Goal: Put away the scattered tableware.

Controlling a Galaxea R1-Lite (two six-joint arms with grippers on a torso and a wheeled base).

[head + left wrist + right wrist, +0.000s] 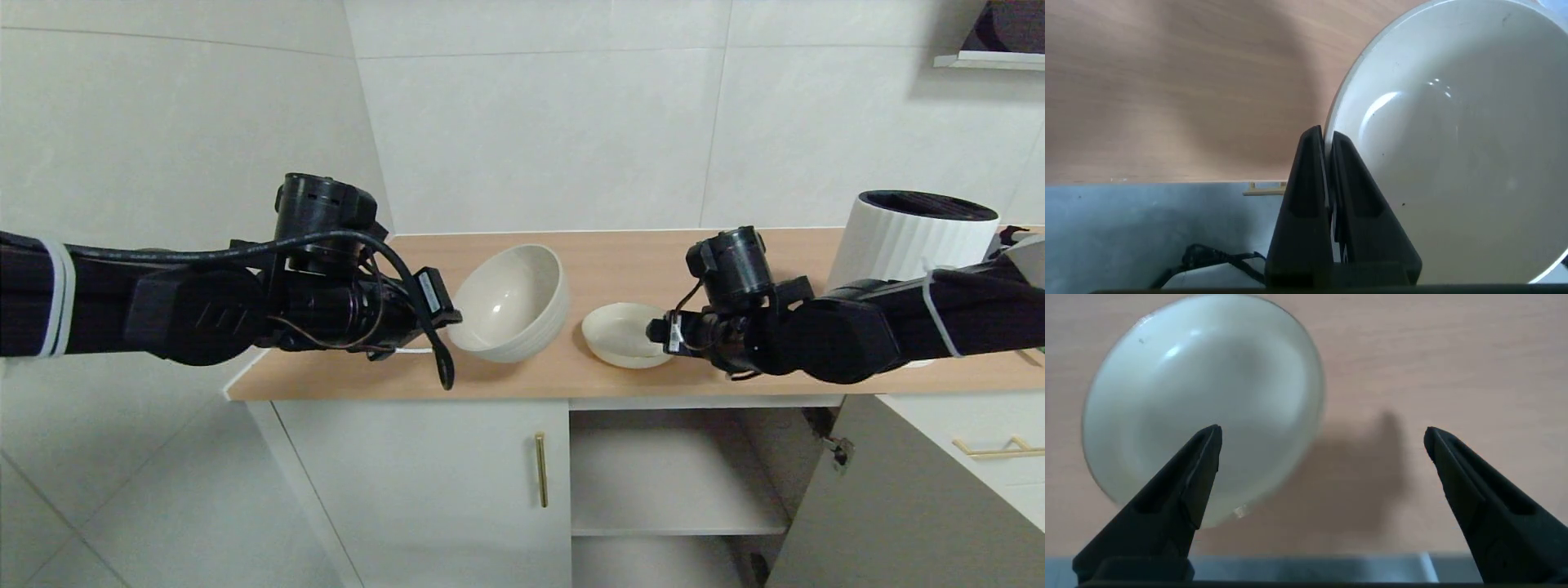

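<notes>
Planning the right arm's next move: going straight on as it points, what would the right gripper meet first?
Probably the small dish: the open right gripper is aimed at its rim, one finger over the dish, the other over the counter. Depth is unclear, so the counter beside it could come first.

Premises: a kitchen of domestic type. The walls [531,122] are faced in large white tiles. A wooden counter [620,261] runs along the back wall over white cabinets [424,490]. One door carries a brass handle [540,469]; the next compartment stands open, showing a shelf [665,514]. The corner of a hood [992,37] sits at upper right. Tableware stands on the counter: a bowl [514,302], a shallow dish [620,335], and a ribbed white canister [910,237].
</notes>
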